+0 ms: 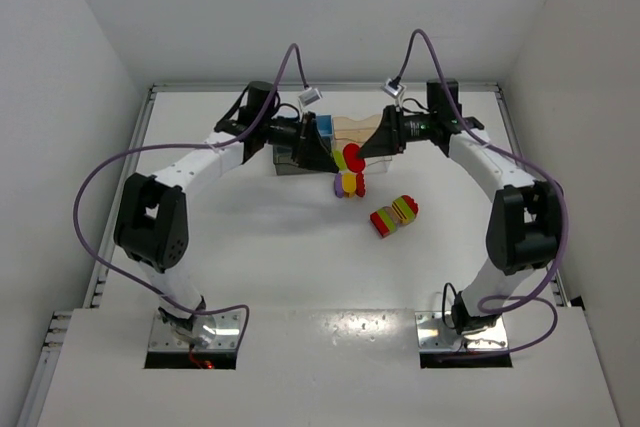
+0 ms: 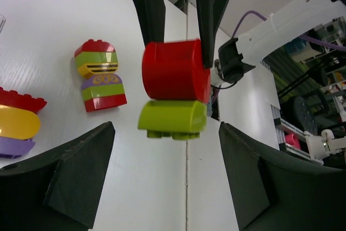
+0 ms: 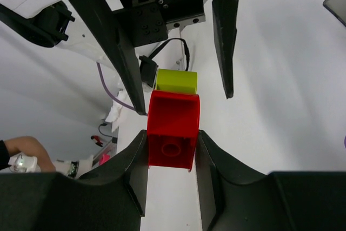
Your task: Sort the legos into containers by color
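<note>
legos (image 3: 173,128), red on lime, are being clenched by the right hand (image 3: 171,136) over the white worktop (image 1: 300,257) between white walls (image 1: 70,47); the left hand (image 2: 166,128) is being shown released.

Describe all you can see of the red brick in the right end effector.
The red brick looks like glossy plastic, with one curved face and a round socket in the end facing the right wrist camera. The right end effector is shut on its sides. A lime green brick is stuck to its far end, between the open left end effector's fingers.
</note>
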